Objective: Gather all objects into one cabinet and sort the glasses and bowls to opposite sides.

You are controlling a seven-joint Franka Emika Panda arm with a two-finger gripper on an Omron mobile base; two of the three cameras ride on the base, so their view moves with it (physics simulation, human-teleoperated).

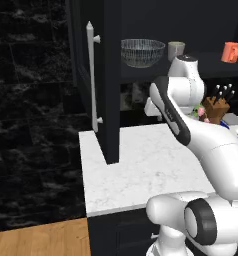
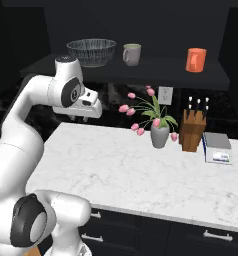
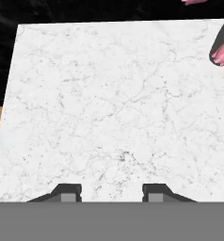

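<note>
The black cabinet (image 1: 111, 75) stands open, its door swung out with a long pale bar handle (image 1: 92, 75). On its dark shelf (image 2: 156, 70) the wide ribbed glass bowl (image 2: 91, 51) sits at the left. A pale grey cup (image 2: 132, 54) stands just right of it, and an orange cup (image 2: 196, 59) is farther right. All three also appear in the left base view: bowl (image 1: 142, 52), grey cup (image 1: 175, 50), orange cup (image 1: 231, 52). My gripper (image 3: 111, 193) hangs below the shelf, pointing down at the bare white counter (image 3: 109, 108), open and holding nothing.
A vase of pink tulips (image 2: 160, 134), a wooden knife block (image 2: 192, 129) and a small flat scale (image 2: 217, 147) stand at the counter's back right. Black drawers (image 2: 206, 235) run under the counter. The open door (image 1: 83, 60) juts out over the counter's left end.
</note>
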